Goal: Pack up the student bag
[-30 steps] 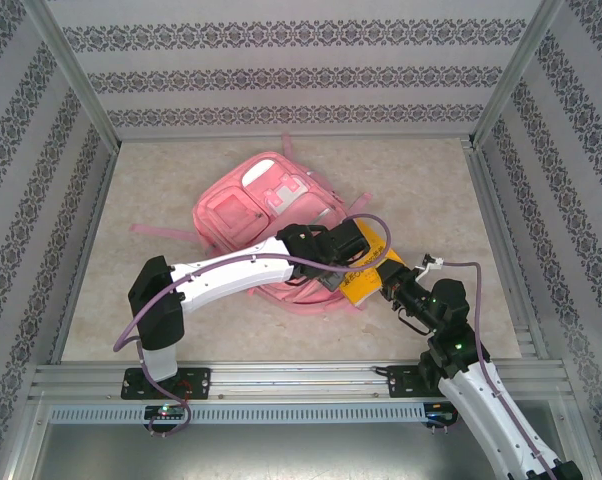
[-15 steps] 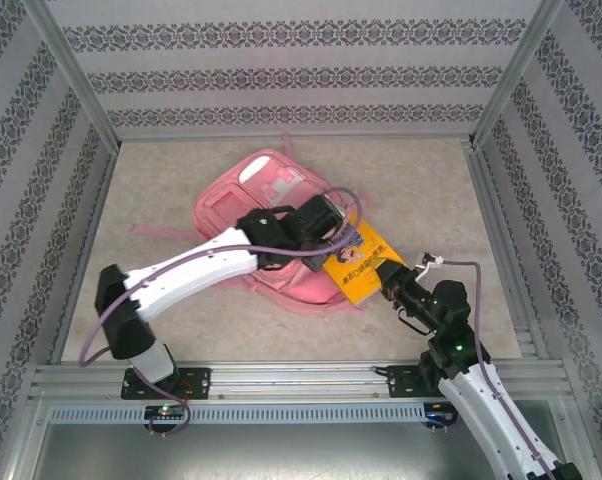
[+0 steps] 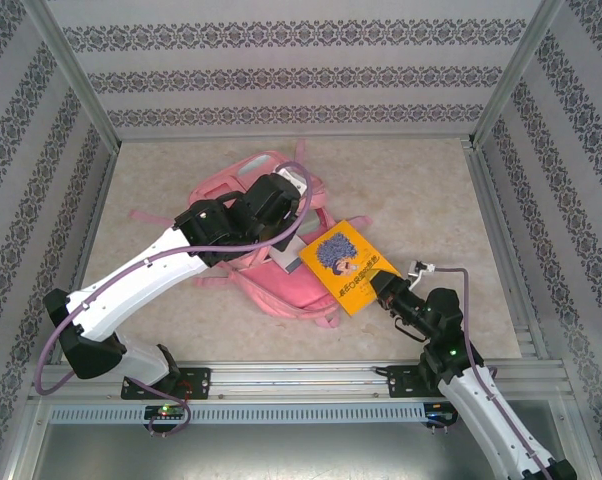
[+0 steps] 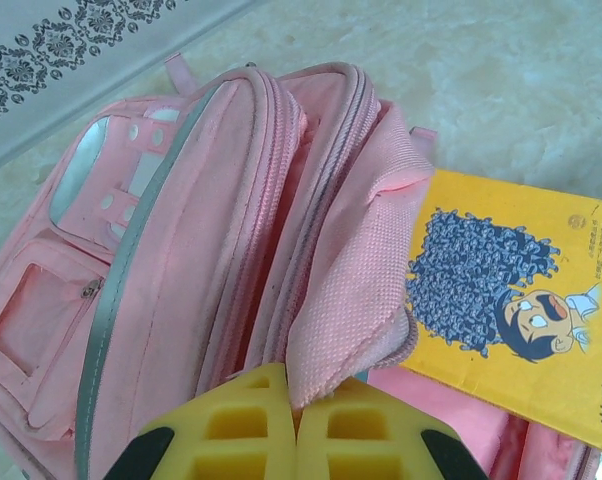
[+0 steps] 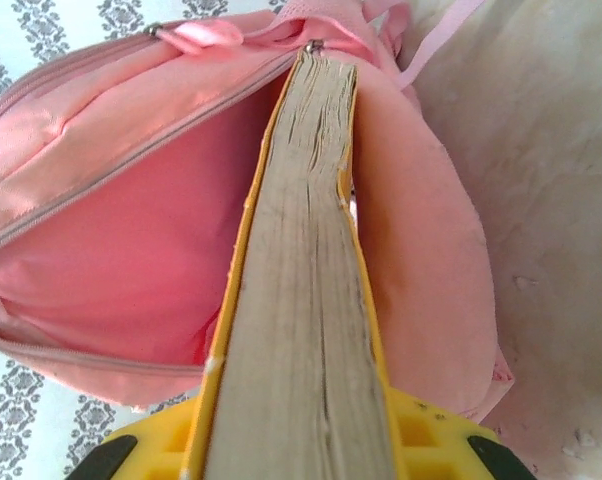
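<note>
- A pink bag [image 3: 276,285] lies on its side near the middle of a pale, marbled table [image 3: 411,180], with patterned walls [image 3: 281,80] on three sides.
- The bag's straps trail out over the table on the left and at the back.
- The left arm reaches from the near left corner across the bag.
- In the left wrist view, the left gripper [image 4: 297,425] has its yellow fingers [image 4: 243,428] closed together on the rim of a pink fabric flap [image 4: 346,290].
- That flap stands up beside the bag's unzipped main opening. A grey trim line and several front pockets run along the panel to its left.
- A yellow book [image 3: 346,262] sits just right of the bag, front cover up, showing a cartoon face under a mass of dark curly hair.
- The book's left corner meets the bag at the opening.
- The right gripper [image 5: 299,455] clamps the near end of the book, one finger on each cover.
- In the right wrist view, the book appears edge-on, with its pages facing the camera.
- Its far end sits at the mouth of the bag, with a zip pull [image 5: 313,45] right at its tip. Pink lining is on its left and pink fabric on its right.
- How far the book reaches inside cannot be told.
</note>
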